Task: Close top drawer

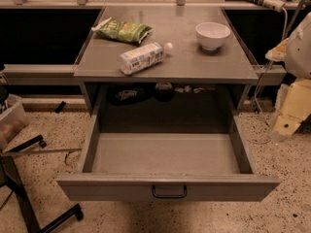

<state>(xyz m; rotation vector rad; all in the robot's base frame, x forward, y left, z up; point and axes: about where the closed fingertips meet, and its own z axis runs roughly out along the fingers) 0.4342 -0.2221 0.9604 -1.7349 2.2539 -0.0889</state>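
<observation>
The top drawer (167,186) is pulled far out of the grey cabinet toward the camera. It is wide, shallow and grey, and its inside (165,153) holds nothing. A small black loop handle (169,192) sits at the centre of its flat front. My arm comes in at the right edge, pale and yellowish. My gripper (285,128) hangs low there, to the right of the drawer's right side wall and apart from it. It touches neither the drawer nor the handle.
On the cabinet top (228,62) lie a green snack bag (122,30), a plastic bottle (144,57) on its side and a white bowl (212,35). Dark objects (164,90) sit in the recess behind the drawer. A black wheeled stand (24,198) and a plastic bin (10,120) are at the left.
</observation>
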